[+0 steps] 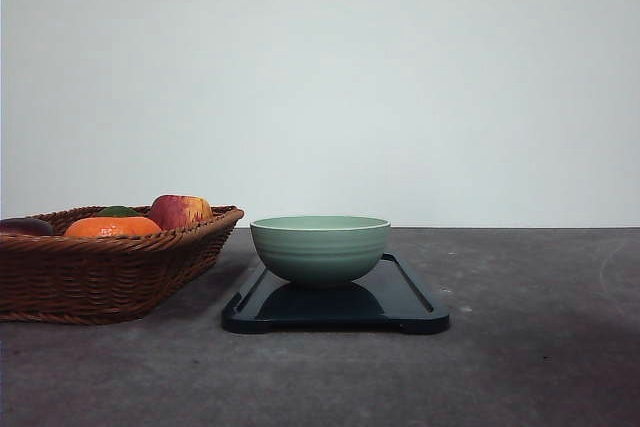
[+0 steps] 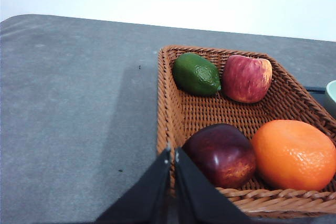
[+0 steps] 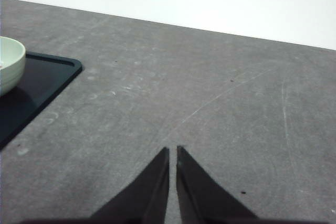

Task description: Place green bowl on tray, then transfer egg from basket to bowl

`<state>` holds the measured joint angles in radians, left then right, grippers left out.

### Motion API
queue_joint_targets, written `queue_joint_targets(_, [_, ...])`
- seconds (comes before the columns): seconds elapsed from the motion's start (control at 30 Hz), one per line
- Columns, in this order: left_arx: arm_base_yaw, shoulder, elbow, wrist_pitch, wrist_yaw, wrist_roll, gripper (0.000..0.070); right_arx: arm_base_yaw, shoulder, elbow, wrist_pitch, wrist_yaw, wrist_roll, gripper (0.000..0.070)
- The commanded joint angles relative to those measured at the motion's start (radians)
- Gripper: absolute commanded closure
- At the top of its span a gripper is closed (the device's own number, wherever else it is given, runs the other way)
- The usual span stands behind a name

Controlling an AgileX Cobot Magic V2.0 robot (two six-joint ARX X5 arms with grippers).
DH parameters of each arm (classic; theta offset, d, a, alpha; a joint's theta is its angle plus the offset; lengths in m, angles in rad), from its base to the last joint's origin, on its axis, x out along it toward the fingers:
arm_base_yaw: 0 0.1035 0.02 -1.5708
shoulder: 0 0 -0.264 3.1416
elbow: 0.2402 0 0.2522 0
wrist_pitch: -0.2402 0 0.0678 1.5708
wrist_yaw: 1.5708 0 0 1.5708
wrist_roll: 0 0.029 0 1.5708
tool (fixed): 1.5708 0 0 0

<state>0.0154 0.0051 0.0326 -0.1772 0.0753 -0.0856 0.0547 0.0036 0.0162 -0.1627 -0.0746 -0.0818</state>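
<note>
Green bowl [image 1: 320,247]: upright on the tray [image 1: 410,299], near its middle. Tray: black, on the grey table [image 1: 520,357], just beside the basket [image 1: 100,272]. Basket: at the table's left edge, holding an orange [image 2: 294,154], red-yellow apple [image 2: 247,78], dark red fruit [image 2: 220,154] and green fruit [image 2: 196,74]. Egg: not discernible. Left gripper [image 2: 172,153]: closed, empty, over the basket rim. Right gripper [image 3: 172,150]: closed, empty, above bare table. Legible writing: none.
</note>
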Motion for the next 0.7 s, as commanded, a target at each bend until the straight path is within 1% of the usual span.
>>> queue_joint_targets(0.0, [0.0,-0.001,-0.019,-0.003,0.0,0.014,0.07,0.0,0.0,-0.004,0.005,0.004,-0.002,0.0683])
queue_joint_targets(0.67, [0.0,-0.001,-0.019,-0.003,0.0,0.014,0.07,0.0,0.0,-0.004,0.005,0.004,-0.002,0.0683])
